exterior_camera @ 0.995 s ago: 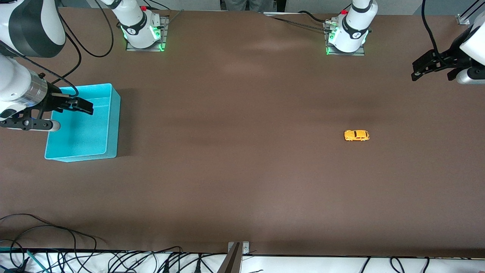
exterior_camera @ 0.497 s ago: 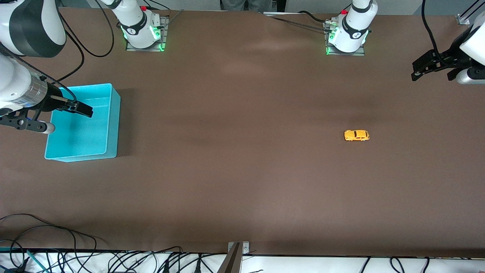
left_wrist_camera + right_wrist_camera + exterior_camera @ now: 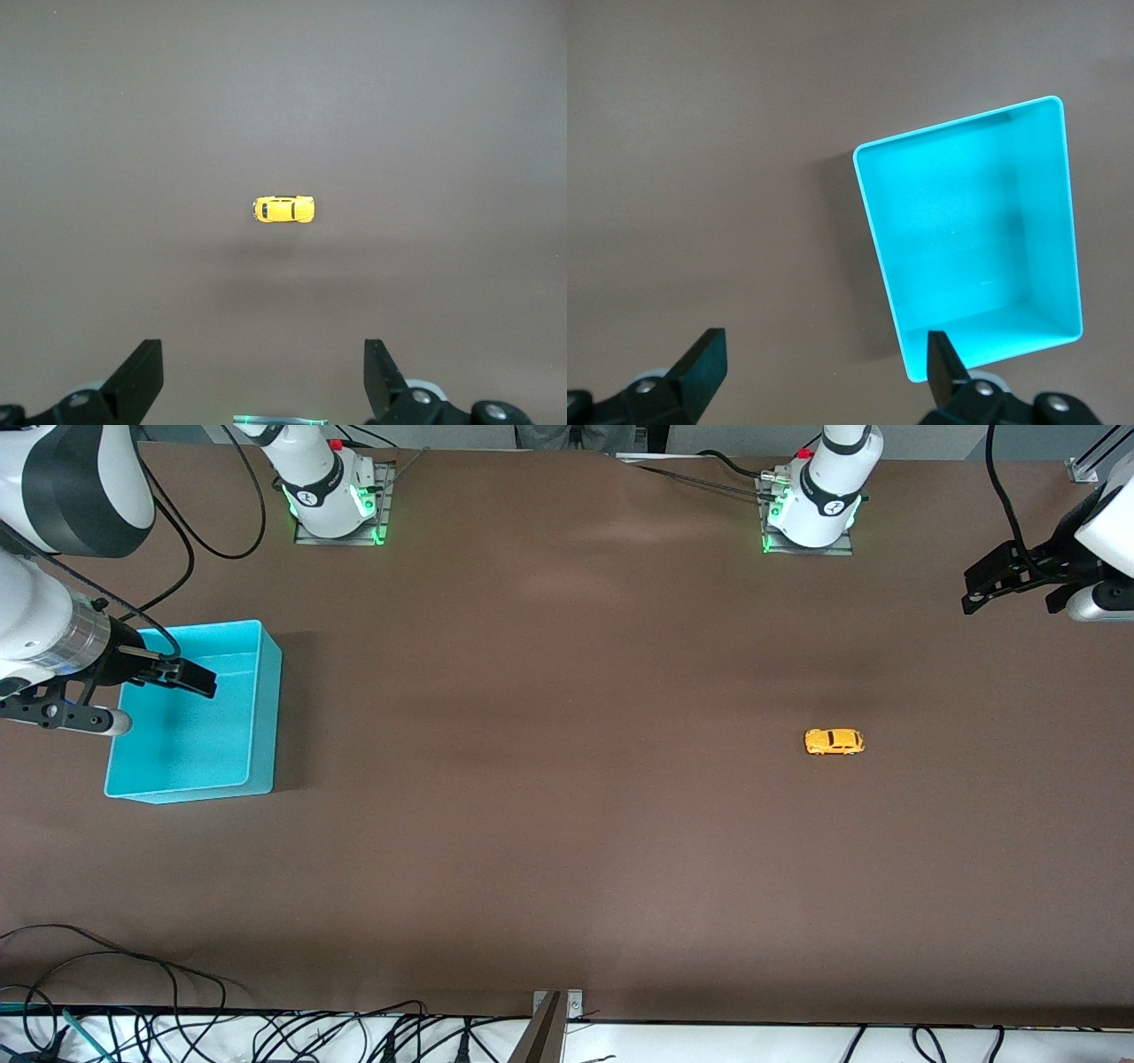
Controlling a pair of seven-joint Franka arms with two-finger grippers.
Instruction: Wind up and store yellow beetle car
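The yellow beetle car (image 3: 834, 741) stands alone on the brown table toward the left arm's end, and shows small and orange-yellow in the left wrist view (image 3: 283, 209). My left gripper (image 3: 1010, 598) hangs high over the table's edge at that end, well apart from the car, and its jaws (image 3: 262, 372) are open and empty. At the right arm's end sits a turquoise bin (image 3: 195, 744) with nothing in it. My right gripper (image 3: 199, 677) hovers over the bin's edge. It is open (image 3: 824, 359) and empty, with one finger above the bin's corner (image 3: 966, 239).
The brown table (image 3: 549, 797) stretches wide between car and bin. Both arm bases (image 3: 332, 500) (image 3: 811, 509) stand along the edge farthest from the front camera. Loose cables (image 3: 133, 1027) and a metal bracket (image 3: 554, 1019) lie along the nearest edge.
The right gripper has barely moved over the bin. The left gripper, car and bin have not moved.
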